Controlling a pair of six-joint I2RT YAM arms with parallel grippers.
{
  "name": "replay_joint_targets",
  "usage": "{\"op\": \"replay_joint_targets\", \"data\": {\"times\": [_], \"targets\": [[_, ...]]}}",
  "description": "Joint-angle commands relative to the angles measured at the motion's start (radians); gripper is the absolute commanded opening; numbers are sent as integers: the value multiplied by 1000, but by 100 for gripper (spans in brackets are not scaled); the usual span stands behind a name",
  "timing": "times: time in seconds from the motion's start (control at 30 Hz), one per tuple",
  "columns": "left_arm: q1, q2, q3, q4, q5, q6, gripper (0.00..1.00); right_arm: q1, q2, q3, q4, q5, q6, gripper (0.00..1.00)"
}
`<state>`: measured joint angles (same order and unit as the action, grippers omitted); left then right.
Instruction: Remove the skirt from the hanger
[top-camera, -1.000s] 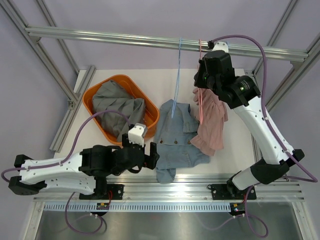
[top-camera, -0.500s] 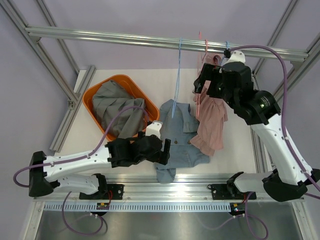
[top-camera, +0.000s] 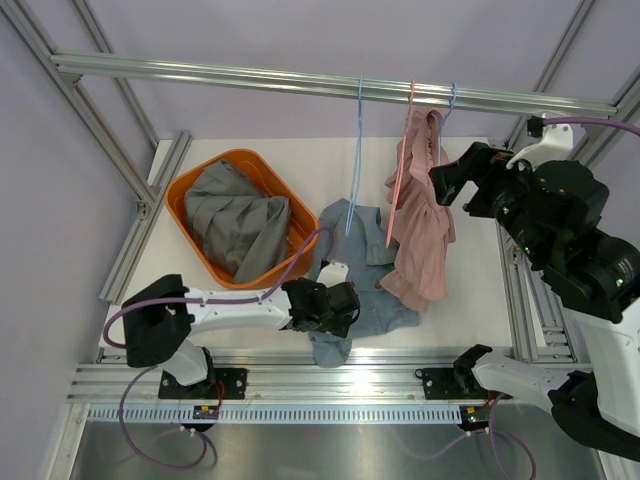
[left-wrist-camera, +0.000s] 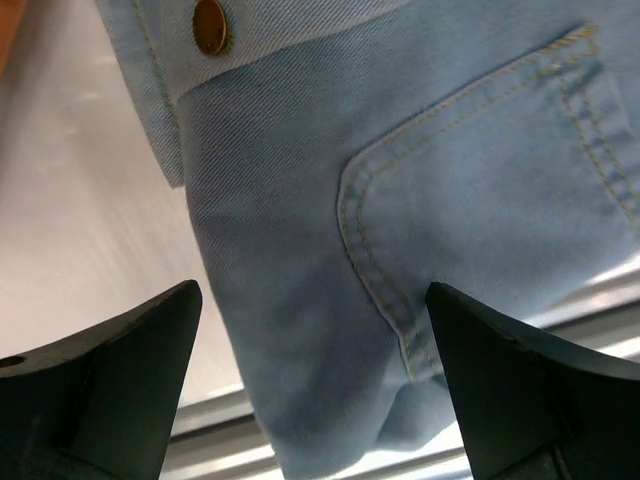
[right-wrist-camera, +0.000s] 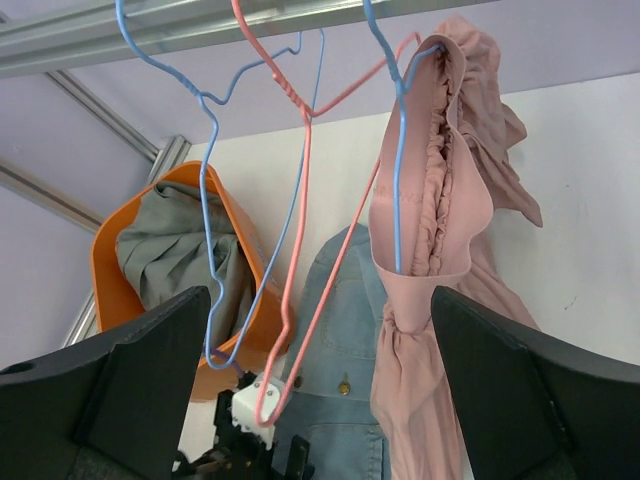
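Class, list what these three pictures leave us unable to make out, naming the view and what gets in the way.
- Full shape of the denim garment: left wrist view, cut off by the frame edges.
- Floor of the orange basket: top view, covered by grey cloth.
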<state>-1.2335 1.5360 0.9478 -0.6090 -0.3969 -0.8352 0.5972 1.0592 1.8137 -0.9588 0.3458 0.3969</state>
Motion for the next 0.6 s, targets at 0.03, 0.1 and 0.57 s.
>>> {"op": "replay_joint_targets", "data": {"times": [0.03, 0.1, 0.57], "targets": [[19, 91, -7, 120, 12, -12, 99, -2, -39, 9, -9, -19, -32, 99], [19, 133, -9, 153, 38, -13, 93, -2, -48, 9, -20, -13, -33, 99], [-81, -158, -60, 60, -68, -67, 0, -2, -104, -34, -11, -16, -20, 99]]}}
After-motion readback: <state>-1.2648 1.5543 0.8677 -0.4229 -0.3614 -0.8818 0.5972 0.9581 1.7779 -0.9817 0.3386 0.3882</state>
